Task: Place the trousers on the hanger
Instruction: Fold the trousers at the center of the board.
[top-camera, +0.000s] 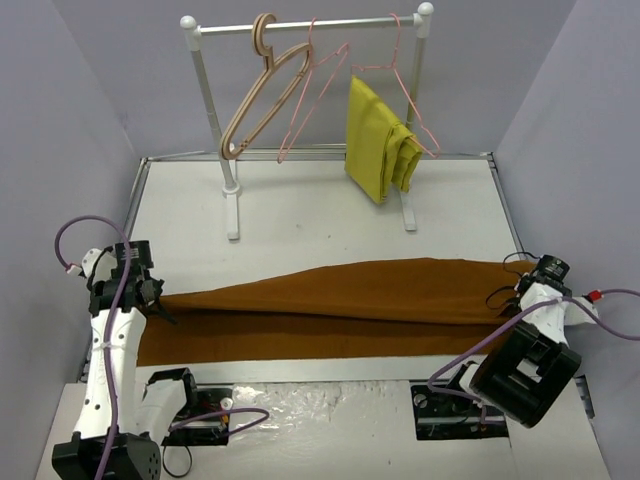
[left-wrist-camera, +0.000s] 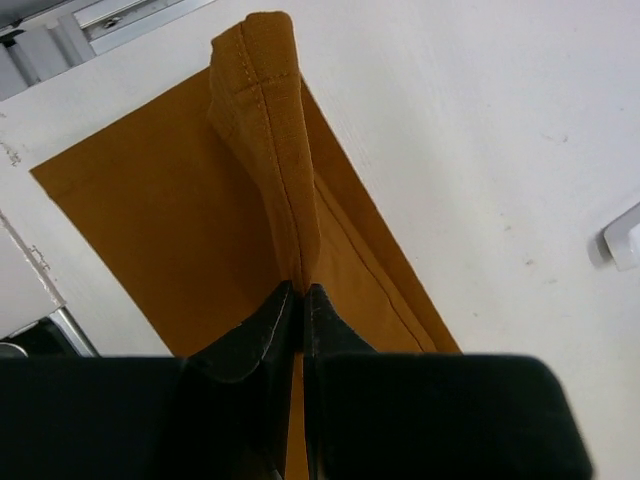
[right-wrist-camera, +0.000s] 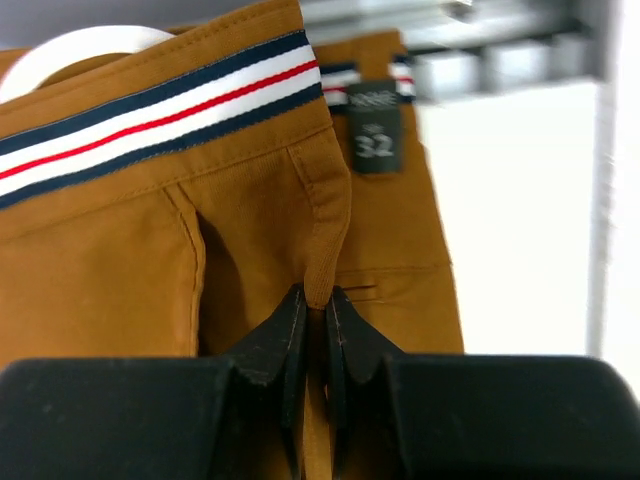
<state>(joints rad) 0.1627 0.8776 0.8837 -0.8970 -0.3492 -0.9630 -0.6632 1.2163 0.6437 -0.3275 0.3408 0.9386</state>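
Note:
The rust-brown trousers (top-camera: 340, 305) lie stretched flat across the table from left to right. My left gripper (top-camera: 158, 297) is shut on the hem of one leg (left-wrist-camera: 270, 130), which rises in a fold from the fingertips. At the far right my right gripper (top-camera: 508, 293) is shut on the waist end, pinching a fold of cloth (right-wrist-camera: 322, 230) below the striped waistband (right-wrist-camera: 160, 105). An empty pink wire hanger (top-camera: 312, 95) hangs on the rack's rail at the back. A second pink hanger (top-camera: 407, 85) carries a mustard-yellow garment (top-camera: 378, 140).
A white clothes rack (top-camera: 215, 120) stands at the back of the table with a beige wooden hanger (top-camera: 262, 90) at its left. Grey walls close in both sides. The table's near edge holds the arm bases (top-camera: 105, 455) and cables.

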